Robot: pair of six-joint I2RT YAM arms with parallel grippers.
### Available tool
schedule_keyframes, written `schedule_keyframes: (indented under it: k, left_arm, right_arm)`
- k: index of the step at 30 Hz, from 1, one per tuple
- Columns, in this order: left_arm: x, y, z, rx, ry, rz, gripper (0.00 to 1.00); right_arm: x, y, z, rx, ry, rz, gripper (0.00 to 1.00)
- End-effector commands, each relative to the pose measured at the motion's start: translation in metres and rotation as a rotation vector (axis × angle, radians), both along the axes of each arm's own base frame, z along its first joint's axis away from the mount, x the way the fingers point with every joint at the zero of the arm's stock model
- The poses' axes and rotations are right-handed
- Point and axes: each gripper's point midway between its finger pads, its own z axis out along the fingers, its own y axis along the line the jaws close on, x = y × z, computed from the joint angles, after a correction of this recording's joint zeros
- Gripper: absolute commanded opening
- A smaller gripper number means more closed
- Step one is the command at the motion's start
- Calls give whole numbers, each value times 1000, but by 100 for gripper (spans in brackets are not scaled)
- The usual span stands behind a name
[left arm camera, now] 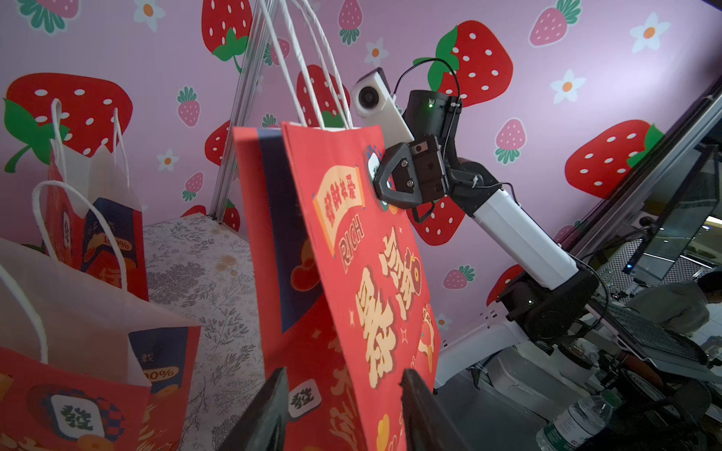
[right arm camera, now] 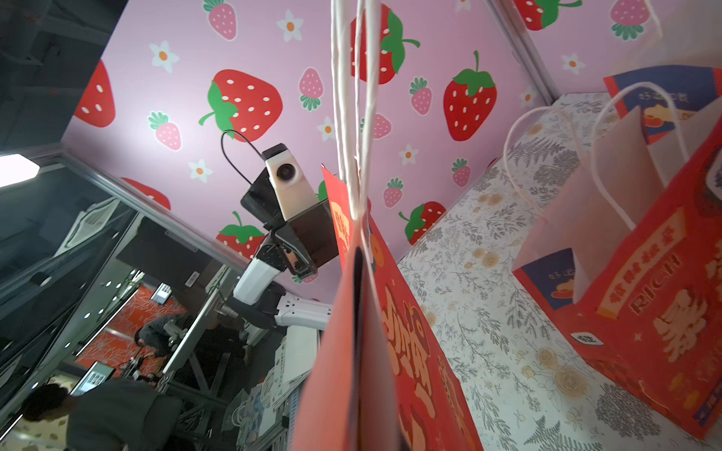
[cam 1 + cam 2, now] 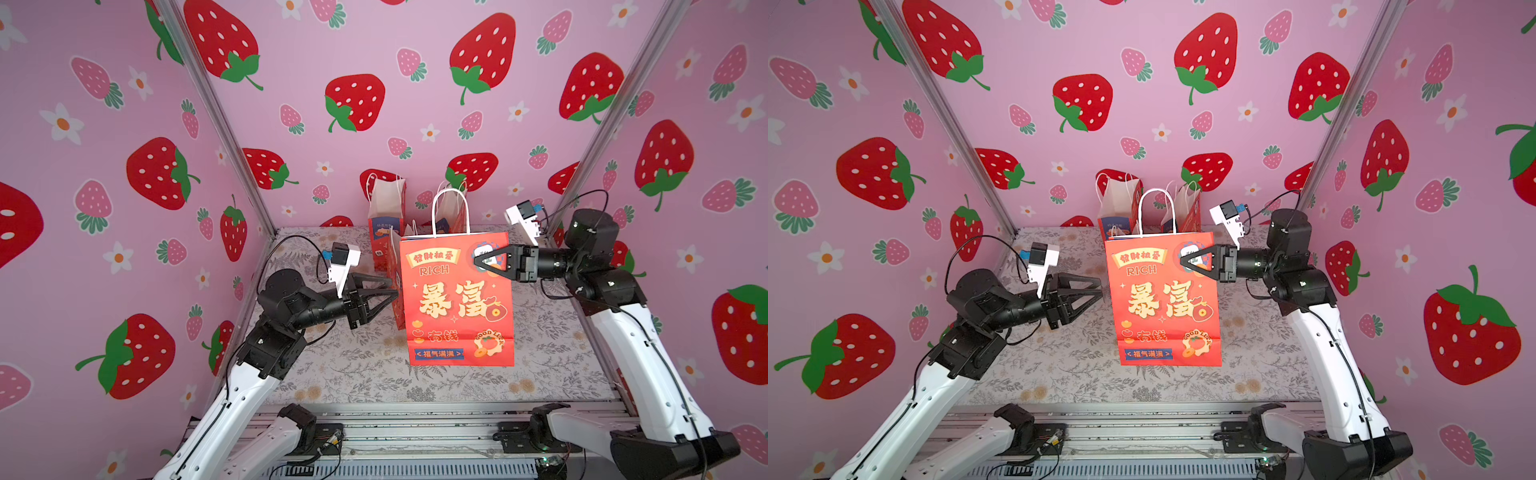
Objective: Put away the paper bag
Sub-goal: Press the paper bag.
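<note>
The red paper bag (image 3: 457,299) (image 3: 1167,299) with gold characters and white rope handles is held upright in the air above the middle of the table. My right gripper (image 3: 478,261) (image 3: 1183,262) is shut on its upper right corner, which also shows in the left wrist view (image 1: 381,183). My left gripper (image 3: 395,289) (image 3: 1100,289) is open at the bag's left edge. In the left wrist view its two dark fingers (image 1: 265,414) stand apart on either side of that edge of the bag (image 1: 351,242). The right wrist view shows the bag (image 2: 351,371) edge-on and pressed flat, hiding my right jaws.
Two more red and white paper bags (image 3: 386,216) (image 3: 451,208) stand open against the back wall behind the held bag, and appear close by in the wrist views (image 1: 93,218) (image 2: 644,273). A floral cloth (image 3: 353,374) covers the table. Strawberry-print walls enclose three sides.
</note>
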Motion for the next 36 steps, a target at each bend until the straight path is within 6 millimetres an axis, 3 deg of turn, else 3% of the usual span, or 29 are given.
schedule_keyframes:
  k: [1,8,12,17,24,36]
  left_arm:
    - [-5,1,-1,-12,-9,-60,50]
    - [-11,-5,-5,-15,8,-161,75]
    - [-23,-12,-5,-9,-4,-228,77]
    - [-40,-24,-6,15,-25,-315,82]
    - [-40,-42,-12,50,-11,-358,81]
    - [-39,-43,2,17,-45,-319,55]
  right_arm:
    - [-24,-2,34,55,-115,159,0]
    - [-39,-4,62,73,-179,259,0]
    - [-44,-5,70,77,-211,251,0]
    - [-34,-3,78,82,-202,221,0]
    - [-25,4,86,98,-187,203,0]
    - [-37,15,80,116,-176,219,0]
